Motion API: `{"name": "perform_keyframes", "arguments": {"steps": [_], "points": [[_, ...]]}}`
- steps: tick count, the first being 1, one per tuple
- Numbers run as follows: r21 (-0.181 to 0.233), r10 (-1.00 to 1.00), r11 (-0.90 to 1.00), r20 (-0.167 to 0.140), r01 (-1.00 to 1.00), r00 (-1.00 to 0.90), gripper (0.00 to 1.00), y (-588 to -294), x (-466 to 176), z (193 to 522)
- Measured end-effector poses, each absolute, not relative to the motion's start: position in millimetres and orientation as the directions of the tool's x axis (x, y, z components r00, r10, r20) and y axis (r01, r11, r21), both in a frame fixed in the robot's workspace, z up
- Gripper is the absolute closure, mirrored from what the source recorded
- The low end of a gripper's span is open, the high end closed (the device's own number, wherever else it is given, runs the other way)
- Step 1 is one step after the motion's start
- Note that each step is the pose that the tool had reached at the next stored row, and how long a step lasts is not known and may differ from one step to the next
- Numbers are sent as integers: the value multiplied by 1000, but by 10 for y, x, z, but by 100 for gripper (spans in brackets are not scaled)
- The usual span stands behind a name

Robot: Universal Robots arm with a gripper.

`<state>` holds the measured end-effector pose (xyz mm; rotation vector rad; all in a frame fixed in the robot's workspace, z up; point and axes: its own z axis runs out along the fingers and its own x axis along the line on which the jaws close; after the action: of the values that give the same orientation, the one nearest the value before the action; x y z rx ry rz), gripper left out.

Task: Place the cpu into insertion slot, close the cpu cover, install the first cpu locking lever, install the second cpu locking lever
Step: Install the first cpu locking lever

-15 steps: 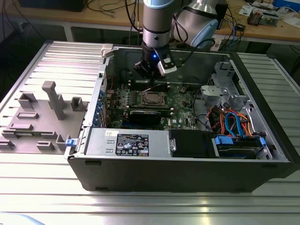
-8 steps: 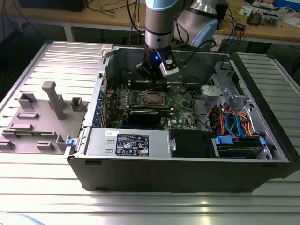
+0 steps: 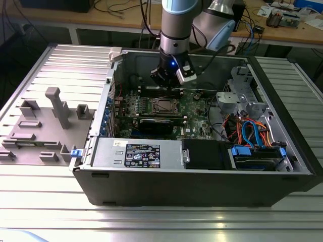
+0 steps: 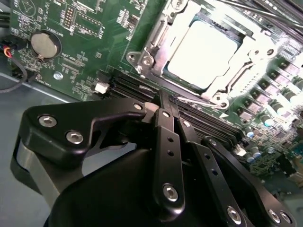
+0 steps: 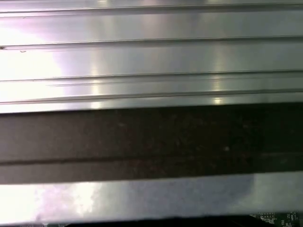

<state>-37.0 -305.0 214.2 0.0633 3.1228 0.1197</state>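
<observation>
Silver cpu (image 4: 202,54) sits seated in the insertion slot (image 4: 156,47), upper right of the second wrist view, just beyond the gripper (image 4: 166,105), jaws pinched together, empty.

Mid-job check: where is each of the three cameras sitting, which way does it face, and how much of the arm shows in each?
Exterior view: off the arm, above the open computer case, looking down into it; the arm and its hand hang over the motherboard.
Second wrist view: on the arm, looking past the hand at the cpu seated under the cpu cover.
First wrist view: on the arm, facing ribbed metal panels; no arm part.
Shared: exterior and second wrist views both show the hand and the motherboard.
</observation>
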Motion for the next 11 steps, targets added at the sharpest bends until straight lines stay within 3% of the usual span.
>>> {"name": "perform_keyframes", "arguments": {"steps": [11], "points": [[77,41,996,-14,40,-999,89,-3050,-332,2056]]}}
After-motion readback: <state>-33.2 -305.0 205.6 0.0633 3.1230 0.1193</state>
